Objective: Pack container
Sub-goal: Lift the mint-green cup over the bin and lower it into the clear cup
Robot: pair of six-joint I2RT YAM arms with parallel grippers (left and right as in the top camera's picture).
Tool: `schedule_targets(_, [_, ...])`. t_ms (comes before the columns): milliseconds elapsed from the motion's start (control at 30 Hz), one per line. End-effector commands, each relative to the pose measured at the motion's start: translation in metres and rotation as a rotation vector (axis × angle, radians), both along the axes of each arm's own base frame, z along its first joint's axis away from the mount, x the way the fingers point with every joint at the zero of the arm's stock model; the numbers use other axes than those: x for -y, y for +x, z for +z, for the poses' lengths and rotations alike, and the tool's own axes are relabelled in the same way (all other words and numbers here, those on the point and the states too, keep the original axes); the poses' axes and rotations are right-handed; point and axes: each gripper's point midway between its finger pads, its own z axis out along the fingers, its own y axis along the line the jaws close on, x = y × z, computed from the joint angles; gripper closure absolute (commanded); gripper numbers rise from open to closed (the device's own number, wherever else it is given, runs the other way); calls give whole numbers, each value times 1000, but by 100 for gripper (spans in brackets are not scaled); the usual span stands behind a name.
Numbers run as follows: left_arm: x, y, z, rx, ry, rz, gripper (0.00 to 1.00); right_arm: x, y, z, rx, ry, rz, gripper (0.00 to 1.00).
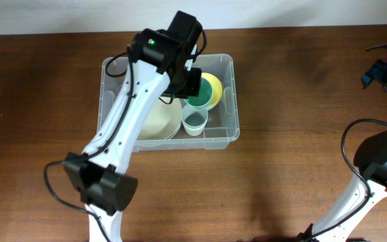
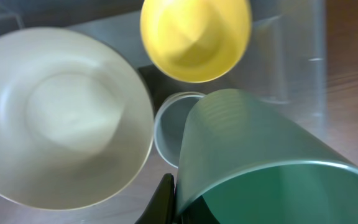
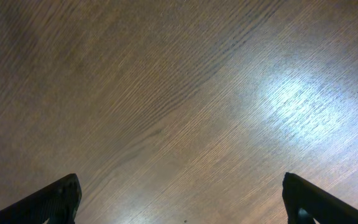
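Observation:
The clear plastic container (image 1: 228, 136) stands at the table's middle left. It holds a cream plate (image 1: 158, 119), a yellow bowl (image 1: 212, 86) and a small pale cup (image 1: 194, 122). My left gripper (image 1: 191, 83) hangs over the container, shut on the wall of a green cup (image 2: 260, 162), held tilted above the small pale cup (image 2: 169, 127). One black finger (image 2: 166, 196) presses the green cup's outside; the other is hidden. The left wrist view also shows the plate (image 2: 55, 118), the bowl (image 2: 194, 37) and the container wall (image 2: 294, 56). My right gripper (image 3: 179, 199) is open and empty above bare wood.
The right arm (image 1: 381, 168) stands at the table's right edge. A blue part with black cables (image 1: 380, 70) lies at the far right. Brown wooden tabletop (image 1: 294, 101) lies between the container and the right arm.

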Motion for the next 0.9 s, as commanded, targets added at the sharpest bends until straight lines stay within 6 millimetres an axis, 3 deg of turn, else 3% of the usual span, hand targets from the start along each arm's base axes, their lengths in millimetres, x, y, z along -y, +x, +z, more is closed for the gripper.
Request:
schedule_targets(0, [-5, 4, -19, -37, 43, 31, 99, 0, -2, 8, 13, -17, -8, 1])
schedule_targets(767, [-11, -5, -49, -147, 110, 74, 99, 0, -2, 8, 13, -17, -8, 1])
schedule_targets(800, [-11, -5, -50, -148, 111, 74, 99, 0, -2, 8, 13, -17, -8, 1])
schedule_targets(867, [-11, -5, -50, -148, 111, 73, 87, 0, -2, 8, 13, -17, -8, 1])
